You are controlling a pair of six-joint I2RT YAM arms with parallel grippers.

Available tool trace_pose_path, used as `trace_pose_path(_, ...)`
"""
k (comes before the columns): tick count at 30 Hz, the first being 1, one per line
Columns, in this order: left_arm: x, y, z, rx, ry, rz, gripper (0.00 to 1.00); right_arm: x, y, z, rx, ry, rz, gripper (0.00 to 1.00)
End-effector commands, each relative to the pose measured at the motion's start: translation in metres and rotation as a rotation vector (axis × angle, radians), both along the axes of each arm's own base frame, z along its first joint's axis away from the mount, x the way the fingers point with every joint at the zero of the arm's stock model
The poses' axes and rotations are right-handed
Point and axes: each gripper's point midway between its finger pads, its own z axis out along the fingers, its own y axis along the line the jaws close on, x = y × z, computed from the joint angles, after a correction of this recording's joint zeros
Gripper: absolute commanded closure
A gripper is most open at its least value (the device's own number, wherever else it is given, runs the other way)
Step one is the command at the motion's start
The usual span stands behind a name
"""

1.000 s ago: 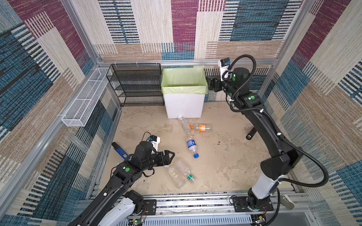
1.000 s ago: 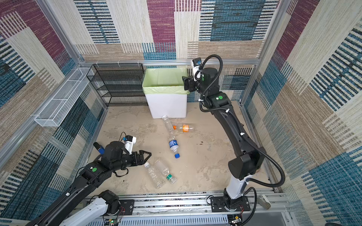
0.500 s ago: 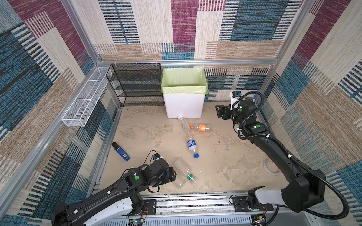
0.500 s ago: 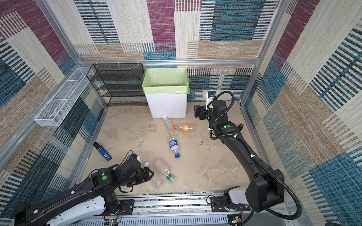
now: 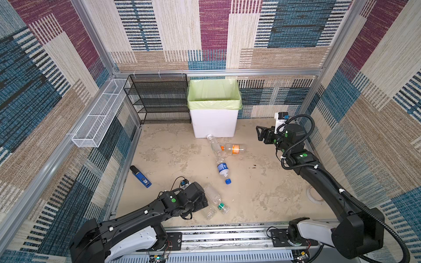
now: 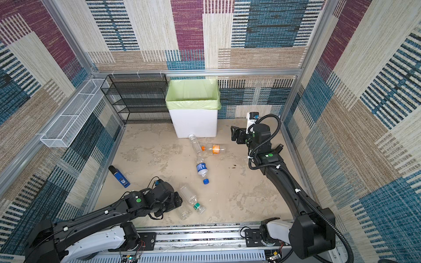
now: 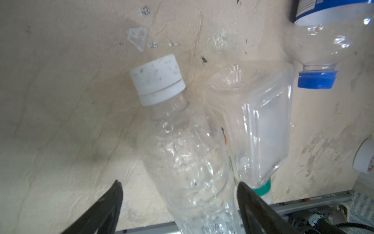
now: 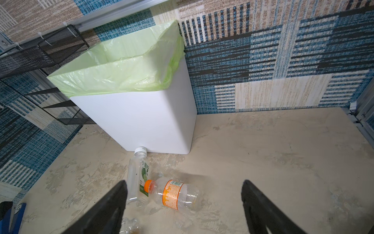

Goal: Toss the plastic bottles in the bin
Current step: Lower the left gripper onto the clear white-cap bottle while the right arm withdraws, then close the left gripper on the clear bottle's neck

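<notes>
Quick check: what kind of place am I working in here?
Probably a staged robot test cell: carpet-clad walls on aluminium framing, a lined bin, and plastic bottles strewn on the floor.

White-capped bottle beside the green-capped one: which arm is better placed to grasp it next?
Left. The left gripper is open astride the white-capped bottle in its wrist view; the right gripper, also open, hangs far off near the bin, facing the orange-labelled bottle.

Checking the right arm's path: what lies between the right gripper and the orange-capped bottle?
Only bare floor, as both top views show; the open right gripper hangs apart from the orange-capped bottle, with nothing between them.
</notes>
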Motion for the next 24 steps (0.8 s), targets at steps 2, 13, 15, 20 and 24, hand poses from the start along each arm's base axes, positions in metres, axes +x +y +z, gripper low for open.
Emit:
trace_pose_path(2,0.010,-0.014,-0.003,-0.049,-0.005,-0.039,0.13,-0.002,0.002,0.006,0.034,-0.035,0.010,0.11)
trace_pose_path(13,0.009,-0.005,-0.025,-0.013,0.039,-0.045,0.23,-0.002,-0.013,-0.007,0.037,-0.018,-0.021,0.11)
trace_pose_path(15,0.010,-0.002,-0.024,-0.005,0.035,-0.041,0.24,-0.001,-0.013,-0.008,0.038,-0.016,-0.023,0.11)
trace_pose_path(20,0.018,0.011,-0.018,0.008,0.004,-0.028,0.31,0.003,-0.012,-0.015,0.045,-0.002,-0.018,0.11)
trace_pose_path(24,0.029,0.018,-0.007,0.032,-0.056,-0.053,0.38,0.007,-0.010,-0.027,0.038,0.035,-0.013,0.11)
